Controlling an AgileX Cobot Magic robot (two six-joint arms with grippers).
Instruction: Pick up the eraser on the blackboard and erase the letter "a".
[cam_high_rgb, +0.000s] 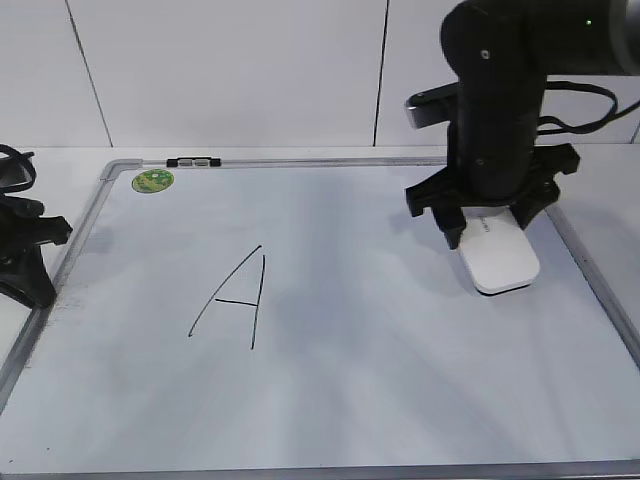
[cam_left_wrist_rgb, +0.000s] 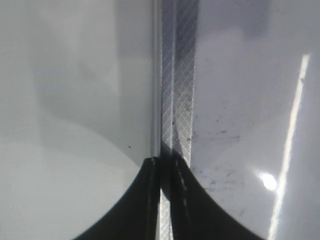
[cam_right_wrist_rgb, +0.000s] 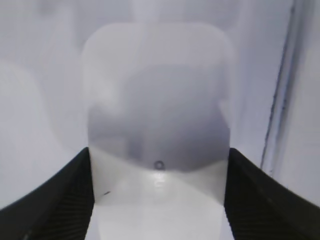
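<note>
The white eraser (cam_high_rgb: 500, 262) lies on the whiteboard (cam_high_rgb: 380, 370) near its right side. My right gripper (cam_high_rgb: 490, 230) stands over it, a finger pressed on each long side, shut on it. In the right wrist view the eraser (cam_right_wrist_rgb: 160, 100) fills the space between the two black fingers (cam_right_wrist_rgb: 159, 200). The small letter "a" does not show in any view. Only a tall capital "A" (cam_high_rgb: 235, 300) is drawn at the board's centre left. My left gripper (cam_high_rgb: 38, 290) is shut and empty at the board's left frame (cam_left_wrist_rgb: 177, 75), its fingertips (cam_left_wrist_rgb: 166, 165) over that frame.
A green round sticker (cam_high_rgb: 153, 181) and a black clip (cam_high_rgb: 193, 161) sit at the board's top left. The grey frame's right rail (cam_high_rgb: 600, 290) runs close to the eraser. A white wall stands behind.
</note>
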